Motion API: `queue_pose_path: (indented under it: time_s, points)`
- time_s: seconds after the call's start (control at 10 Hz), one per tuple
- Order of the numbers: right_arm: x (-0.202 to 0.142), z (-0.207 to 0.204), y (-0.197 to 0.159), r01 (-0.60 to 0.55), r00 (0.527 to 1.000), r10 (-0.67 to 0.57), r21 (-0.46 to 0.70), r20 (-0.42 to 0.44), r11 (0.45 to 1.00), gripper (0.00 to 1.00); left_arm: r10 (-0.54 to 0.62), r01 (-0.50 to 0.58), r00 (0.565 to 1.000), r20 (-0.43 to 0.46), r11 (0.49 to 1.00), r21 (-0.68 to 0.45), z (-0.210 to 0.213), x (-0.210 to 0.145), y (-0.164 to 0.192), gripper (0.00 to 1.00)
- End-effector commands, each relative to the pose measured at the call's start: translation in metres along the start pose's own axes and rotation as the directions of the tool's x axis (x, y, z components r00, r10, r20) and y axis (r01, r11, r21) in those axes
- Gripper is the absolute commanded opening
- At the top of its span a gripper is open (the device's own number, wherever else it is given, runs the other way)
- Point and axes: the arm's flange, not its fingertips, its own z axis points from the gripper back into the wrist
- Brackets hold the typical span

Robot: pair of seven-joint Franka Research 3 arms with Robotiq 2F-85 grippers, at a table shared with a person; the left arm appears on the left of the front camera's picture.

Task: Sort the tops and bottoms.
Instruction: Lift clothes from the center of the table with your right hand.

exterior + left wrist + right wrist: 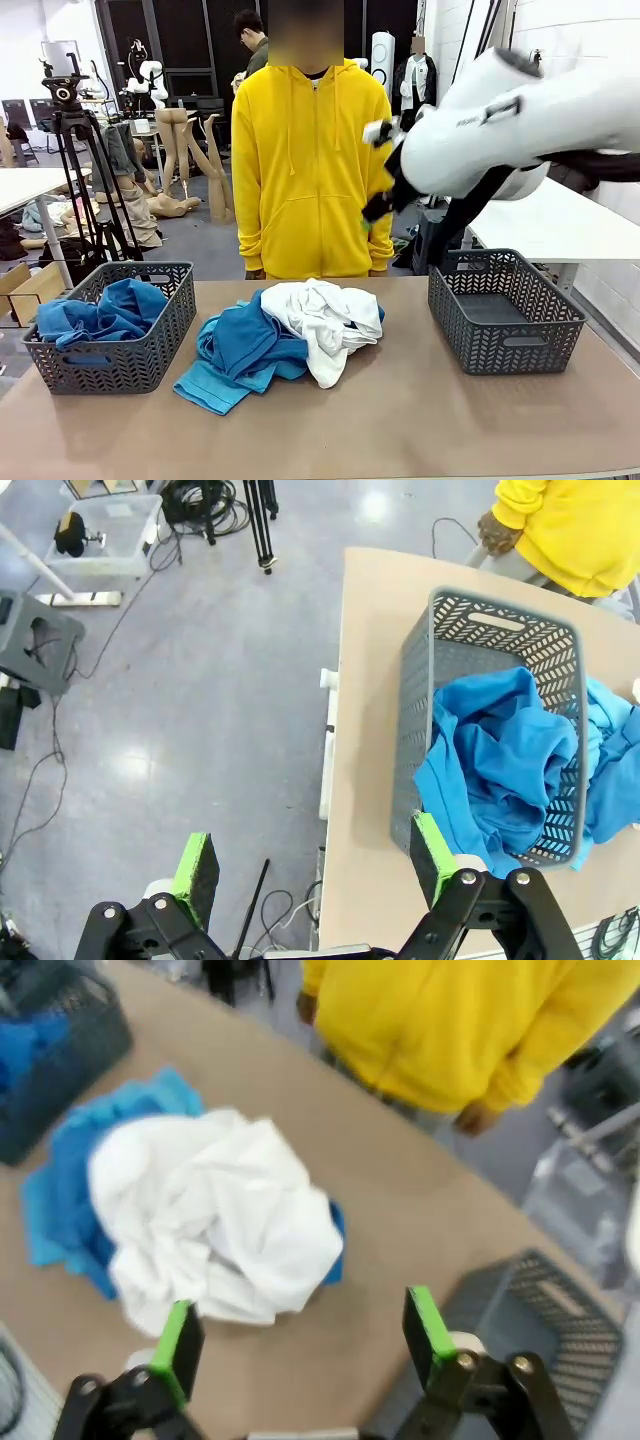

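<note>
A heap of garments lies mid-table: a white one (325,312) on top, a royal blue one (245,345) under it and a turquoise one (208,388) at the front left. My right gripper (373,170) hangs open high above the table; in the right wrist view the right gripper (303,1338) looks down on the white garment (215,1230) and the blue cloth (65,1175) beneath it. Another blue garment (105,312) fills the left grey mesh basket (150,355). My left gripper (313,865) is open and empty over the floor, beside that basket (480,630) and its blue garment (500,760).
An empty grey mesh basket (505,315) stands at the table's right, also seen from the right wrist as the basket (545,1305). A person in a yellow zip hoodie (305,160) stands at the far edge, hands down. A tripod (80,170) stands off the table's left.
</note>
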Motion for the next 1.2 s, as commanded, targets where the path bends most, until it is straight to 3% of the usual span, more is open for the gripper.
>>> queue_pose_path:
  time_s: [0.0,0.1,0.2,0.3,0.7,0.9,1.1]
  points:
    - [-0.001,-0.038,-0.010,-0.037,0.991,0.038,0.007,-0.131,0.999,1.00,0.002,-0.002,1.000,0.000,1.000,0.011,0.001,0.000,0.001,1.00]
    - [-0.011,-0.061,-0.008,-0.024,0.982,0.028,0.020,-0.187,0.999,1.00,0.002,-0.002,1.000,0.000,1.000,0.011,0.001,0.000,0.001,1.00]
    - [-0.026,-0.047,-0.021,0.006,0.983,0.007,0.070,-0.185,0.998,1.00,0.002,-0.002,1.000,0.000,1.000,0.011,0.001,0.000,0.001,1.00]
    - [-0.023,-0.057,-0.004,0.005,0.990,-0.002,0.022,-0.144,1.000,1.00,0.002,-0.002,1.000,0.000,1.000,0.011,0.001,0.000,0.001,1.00]
    - [-0.025,-0.060,-0.005,0.001,0.987,0.004,0.028,-0.162,1.000,1.00,0.002,-0.002,1.000,0.000,1.000,0.011,0.001,0.000,0.001,1.00]
    - [0.012,-0.099,0.003,-0.003,0.992,0.014,0.090,-0.125,0.996,1.00,0.002,-0.002,1.000,0.000,1.000,0.011,0.001,0.000,0.001,1.00]
    - [0.037,-0.145,0.018,0.021,0.978,0.004,0.120,-0.208,0.993,1.00,0.002,-0.002,1.000,0.000,1.000,0.011,0.001,0.000,0.001,1.00]
